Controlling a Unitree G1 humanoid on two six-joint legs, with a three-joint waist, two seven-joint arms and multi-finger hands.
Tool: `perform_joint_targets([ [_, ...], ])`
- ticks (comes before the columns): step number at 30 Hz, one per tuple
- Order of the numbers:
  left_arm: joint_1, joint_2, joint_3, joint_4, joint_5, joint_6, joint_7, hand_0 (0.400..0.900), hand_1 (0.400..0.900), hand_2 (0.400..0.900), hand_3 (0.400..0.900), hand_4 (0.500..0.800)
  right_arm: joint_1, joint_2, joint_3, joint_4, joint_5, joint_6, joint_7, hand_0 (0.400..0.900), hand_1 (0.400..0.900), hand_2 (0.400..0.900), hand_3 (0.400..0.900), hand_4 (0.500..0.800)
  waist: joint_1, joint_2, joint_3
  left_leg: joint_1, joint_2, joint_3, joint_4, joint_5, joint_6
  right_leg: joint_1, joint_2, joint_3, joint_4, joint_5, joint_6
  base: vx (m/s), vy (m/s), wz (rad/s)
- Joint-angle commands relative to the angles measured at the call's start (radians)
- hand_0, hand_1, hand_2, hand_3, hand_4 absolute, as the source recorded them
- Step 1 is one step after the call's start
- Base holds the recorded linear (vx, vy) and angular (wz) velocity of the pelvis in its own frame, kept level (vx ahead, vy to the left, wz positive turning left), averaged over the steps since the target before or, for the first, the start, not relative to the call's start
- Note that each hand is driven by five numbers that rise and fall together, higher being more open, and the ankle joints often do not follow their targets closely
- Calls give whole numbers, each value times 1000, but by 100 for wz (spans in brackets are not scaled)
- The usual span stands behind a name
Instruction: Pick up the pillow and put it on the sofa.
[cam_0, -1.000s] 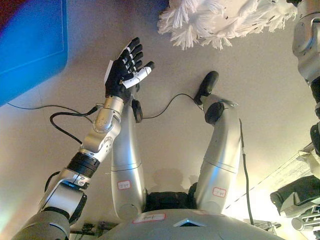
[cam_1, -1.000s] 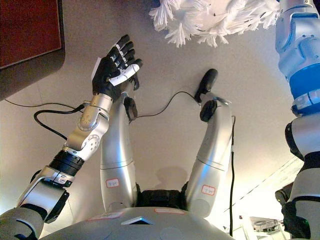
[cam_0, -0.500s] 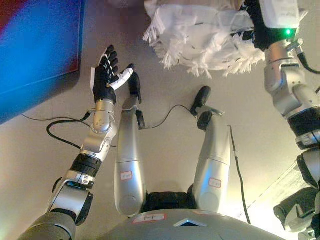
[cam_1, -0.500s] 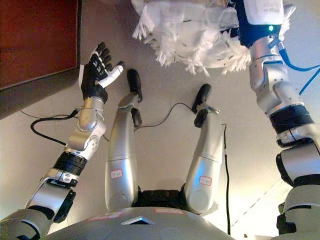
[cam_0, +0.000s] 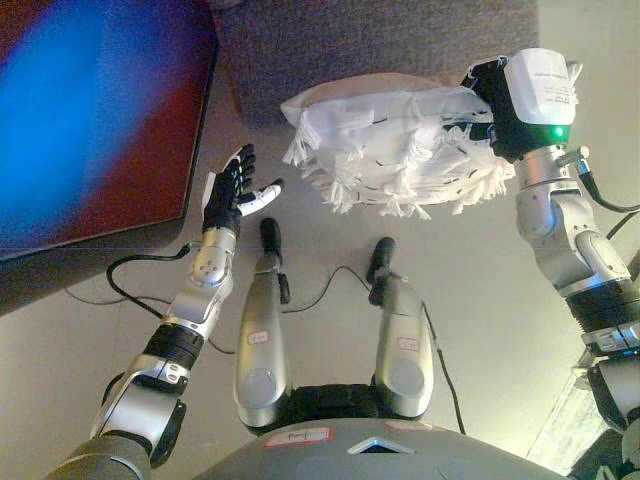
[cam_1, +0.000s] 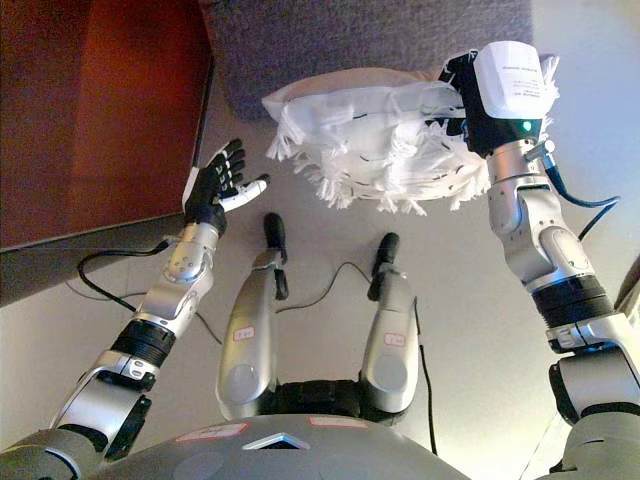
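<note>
Pillow (cam_0: 400, 150) near grey sofa (cam_0: 380, 45).

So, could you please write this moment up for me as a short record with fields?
pillow: white, fringed pillow, held up off the floor, in front of the grey sofa
sofa: grey sofa at the top of the view, behind the pillow
right robot hand: right robot hand at the pillow's right end; its fingers are hidden in the fabric
left robot hand: left robot hand open, fingers spread, apart from the pillow on its left, holding nothing
task state: pillow lifted, not yet on the sofa
</note>
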Motion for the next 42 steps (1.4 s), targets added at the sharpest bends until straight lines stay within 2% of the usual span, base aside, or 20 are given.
perform_joint_targets([
  [1,76,-11,-1,12,71,-35,-44,900,900,900,900,800,-47,-29,-160,-206,3,-100,-69,400,400,400,400,500,3,-32,-200,123,44,-3,-50,-61,-61,106,-8,-2,-201,180,65,101,42,-8],
  [5,130,-28,20,37,94,-20,-83,900,900,900,900,800,16,-40,-205,-286,2,-127,-35,400,400,400,400,500,6,-40,-259,221,46,29,-122,-52,-65,190,-16,-14,-280,213,78,98,40,-10],
  [10,182,-25,43,27,111,-10,-127,900,900,900,900,800,-10,-53,-239,-323,25,-137,-27,400,400,400,400,500,19,-42,-329,295,41,63,-198,-39,-65,243,-17,-27,-345,241,90,74,44,-8],
  [12,198,-22,53,27,99,-11,-136,900,900,900,900,800,-36,-54,-239,-318,42,-138,-24,400,400,400,400,500,24,-46,-347,316,39,67,-210,-38,-61,254,-18,-23,-340,238,89,70,37,-4],
  [16,230,-16,68,-12,8,-27,-167,900,900,900,900,800,-94,-60,-223,-264,109,-143,2,400,400,400,400,500,42,-59,-374,338,37,60,-222,-38,-57,280,-19,-33,-330,224,89,82,8,10],
  [20,268,9,73,-81,-86,-36,-210,900,900,900,900,800,-213,-69,-126,-70,212,-126,38,400,400,400,400,500,69,-71,-384,349,35,54,-251,-25,-58,294,-19,-48,-336,220,87,40,-8,17],
  [27,288,69,51,-175,-213,-59,-260,900,900,900,900,800,-599,-85,121,440,341,-92,40,400,400,400,400,500,135,-72,-359,314,29,22,-276,13,-67,284,-27,-87,-338,228,88,2,-22,25],
  [31,263,100,22,-204,-262,-74,-265,900,900,900,900,800,-819,-66,258,772,397,-77,46,400,400,400,400,500,183,-61,-337,272,23,-24,-281,36,-74,280,-31,-119,-337,223,88,15,-32,37],
  [32,257,102,13,-208,-266,-74,-269,900,900,900,900,800,-854,-66,269,836,410,-74,43,451,451,451,451,531,192,-58,-334,263,22,-35,-282,41,-75,281,-31,-128,-338,223,87,37,-46,49],
  [33,250,106,3,-211,-275,-76,-273,900,900,900,900,800,-894,-67,291,904,419,-70,42,627,627,627,627,636,206,-53,-330,254,19,-50,-283,47,-77,284,-32,-143,-340,222,88,43,-52,50],
  [34,242,111,-5,-216,-282,-77,-278,900,900,900,900,800,-918,-76,314,968,416,-65,48,900,900,900,900,800,218,-49,-326,244,18,-63,-283,51,-80,288,-32,-156,-342,220,88,44,-61,59],
  [37,211,120,-27,-216,-288,-77,-287,900,900,900,900,800,-959,-113,315,1075,442,-55,45,900,900,900,900,800,257,-32,-320,215,14,-114,-282,61,-91,305,-30,-205,-348,210,90,67,-61,59],
  [42,185,100,-36,-198,-271,-65,-267,900,900,900,900,800,-956,-130,287,1033,467,-43,-7,900,900,900,900,800,273,-26,-328,213,5,-161,-282,60,-89,349,-28,-249,-352,196,93,91,-23,35],
])
